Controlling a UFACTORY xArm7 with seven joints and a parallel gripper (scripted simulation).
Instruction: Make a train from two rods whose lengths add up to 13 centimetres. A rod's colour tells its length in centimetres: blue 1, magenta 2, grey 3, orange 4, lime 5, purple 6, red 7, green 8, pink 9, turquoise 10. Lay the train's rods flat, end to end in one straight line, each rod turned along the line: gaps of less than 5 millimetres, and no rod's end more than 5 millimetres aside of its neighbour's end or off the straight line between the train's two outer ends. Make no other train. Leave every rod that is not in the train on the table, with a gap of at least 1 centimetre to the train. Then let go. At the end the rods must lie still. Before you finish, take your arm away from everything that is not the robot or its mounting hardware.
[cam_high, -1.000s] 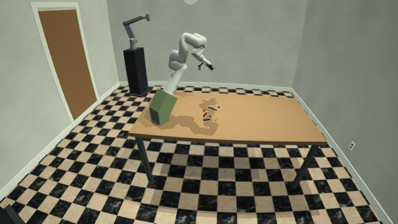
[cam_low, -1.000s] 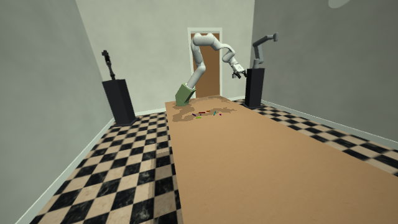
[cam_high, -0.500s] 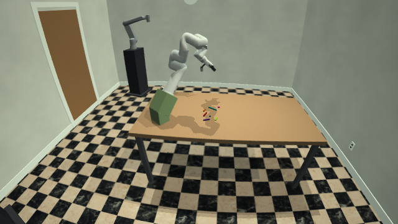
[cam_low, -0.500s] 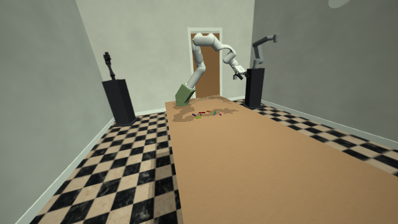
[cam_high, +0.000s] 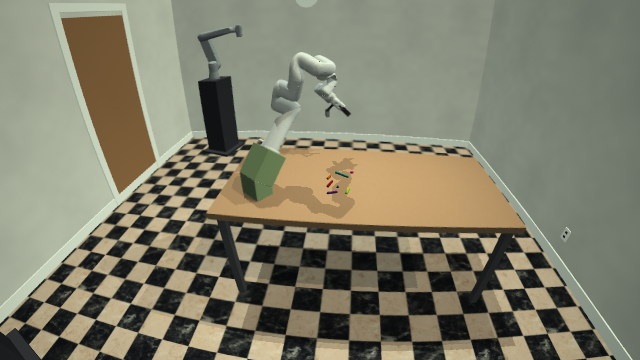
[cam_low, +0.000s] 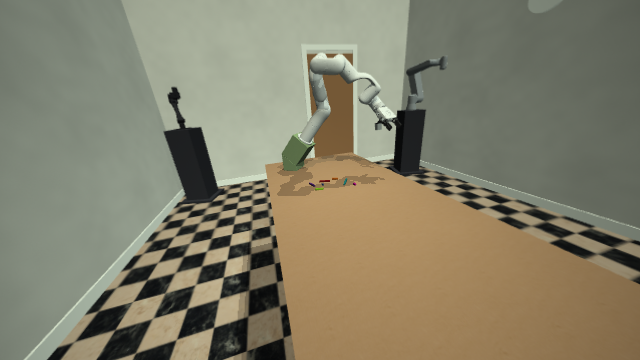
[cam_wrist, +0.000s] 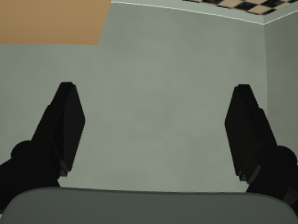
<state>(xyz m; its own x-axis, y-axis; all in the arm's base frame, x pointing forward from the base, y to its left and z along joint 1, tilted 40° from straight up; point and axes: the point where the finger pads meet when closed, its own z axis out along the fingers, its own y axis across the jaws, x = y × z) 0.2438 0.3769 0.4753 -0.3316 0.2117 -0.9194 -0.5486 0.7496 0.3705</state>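
Observation:
Several small rods lie in a loose cluster on the table. In the top view I see a turquoise rod (cam_high: 342, 174), a red rod (cam_high: 330, 183), an orange rod (cam_high: 328, 177), a purple rod (cam_high: 331, 192), a lime rod (cam_high: 347, 190), a magenta rod (cam_high: 352, 172) and a tiny blue rod (cam_high: 337, 187). All lie flat and apart. My gripper (cam_high: 338, 110) is open and empty, high above the table and well above the cluster. It also shows in the exterior view (cam_low: 385, 124). The wrist view shows my open fingers against the wall, with no rods in it.
The arm's green base (cam_high: 261, 172) stands at the table's left end. Two black pedestals with arms stand on the floor, one on each side of the table (cam_high: 218, 115) (cam_low: 191, 162). A brown door (cam_high: 107, 95) is in the left wall.

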